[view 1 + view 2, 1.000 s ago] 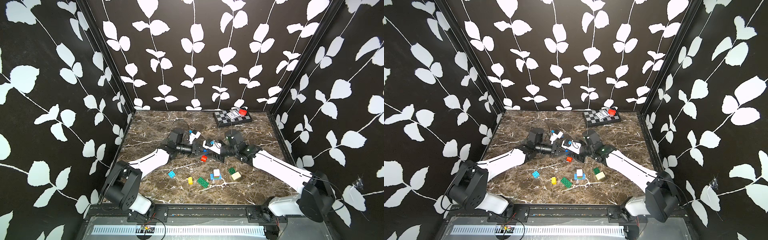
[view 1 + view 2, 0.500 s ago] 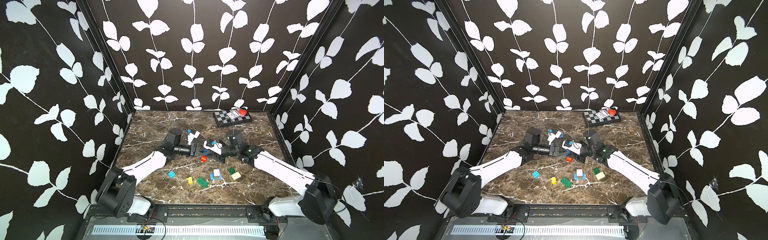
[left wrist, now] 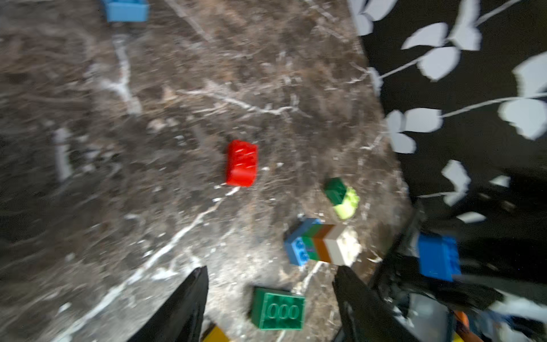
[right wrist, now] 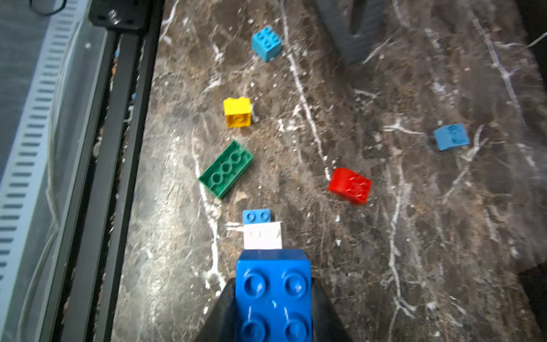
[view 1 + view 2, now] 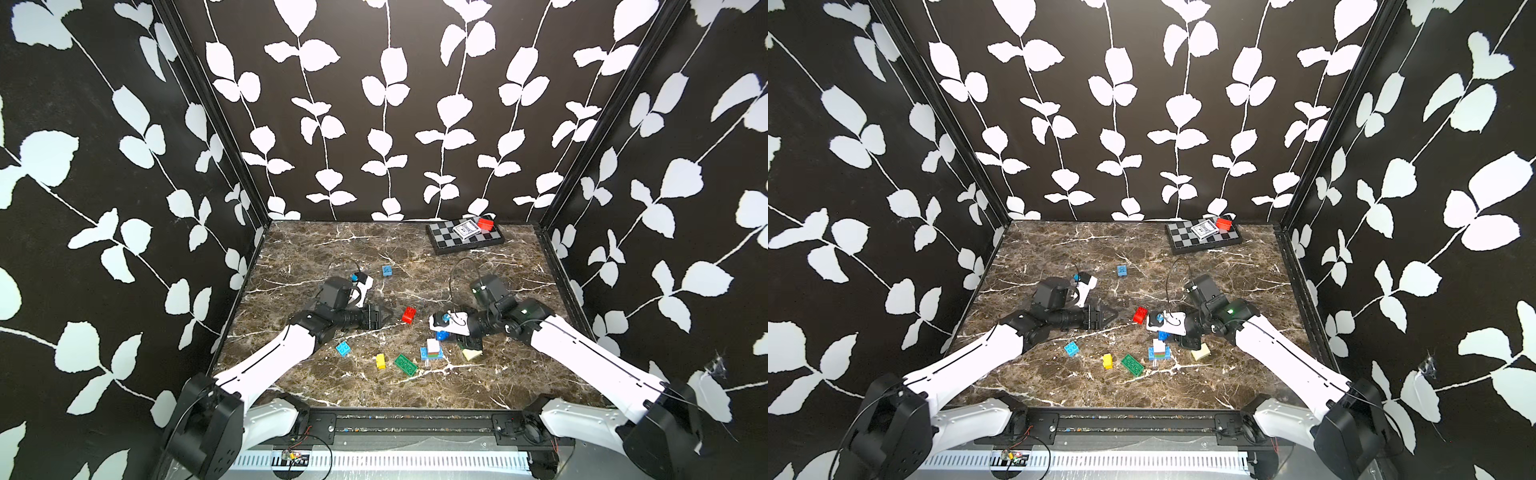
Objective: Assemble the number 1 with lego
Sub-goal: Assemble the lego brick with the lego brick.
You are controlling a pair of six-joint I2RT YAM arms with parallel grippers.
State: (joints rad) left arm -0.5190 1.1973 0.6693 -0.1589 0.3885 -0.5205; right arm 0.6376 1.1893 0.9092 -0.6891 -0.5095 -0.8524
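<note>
My right gripper point(image 4: 273, 285) is shut on a blue lego brick point(image 4: 273, 308), studs facing the wrist camera. It hangs just above and behind a small stack point(image 5: 432, 349) with a white top point(image 4: 262, 235) over orange, green and blue layers point(image 3: 319, 242). My left gripper point(image 3: 270, 275) is open and holds nothing; it hovers low left of the red brick point(image 5: 409, 314). A green oblong brick point(image 3: 278, 308) lies upside down on the table beyond its fingers.
Loose bricks lie near the front: yellow point(image 5: 380, 361), light blue point(image 5: 343, 348), cream point(image 5: 472, 354) and a small blue one point(image 5: 387, 271) farther back. A chessboard point(image 5: 446, 245) with a card deck and a red block sits at the back right corner.
The two grippers were together mid-table at the blue brick. The left one opened and drew back left; the right one carried the blue brick forward, over the stack.
</note>
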